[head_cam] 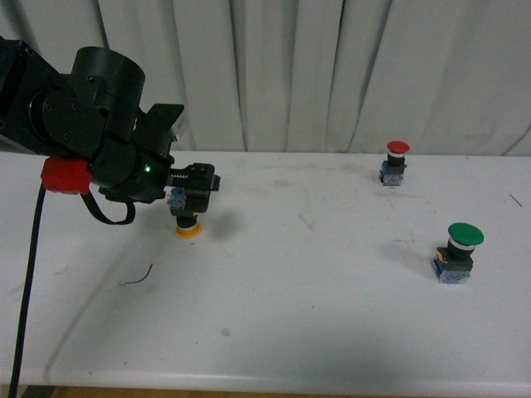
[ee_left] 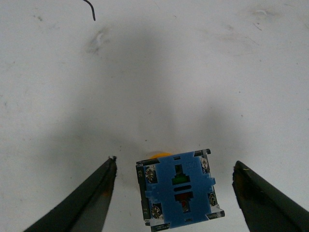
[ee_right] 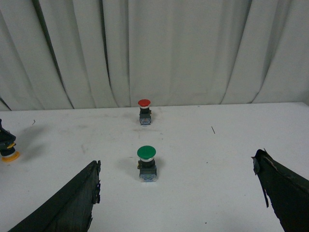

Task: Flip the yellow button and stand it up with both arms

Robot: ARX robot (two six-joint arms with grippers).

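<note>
The yellow button (head_cam: pixel 187 225) stands upside down on the white table, its yellow cap on the surface and its blue contact block (ee_left: pixel 178 189) facing up. My left gripper (head_cam: pixel 192 192) hangs directly over it, open, with a black finger (ee_left: pixel 99 191) on each side of the block and a gap on both sides. In the right wrist view the yellow button (ee_right: pixel 8 153) shows at the left edge, partly cut off. My right gripper (ee_right: pixel 176 193) is open, with nothing between its fingers, and is out of the front view.
A green-capped button (head_cam: pixel 458 252) stands upright at the right of the table, a smaller red-capped button (head_cam: pixel 395 162) behind it. White curtains hang behind the table (head_cam: pixel 315 274). A short dark wire scrap (head_cam: pixel 137 278) lies near the left arm.
</note>
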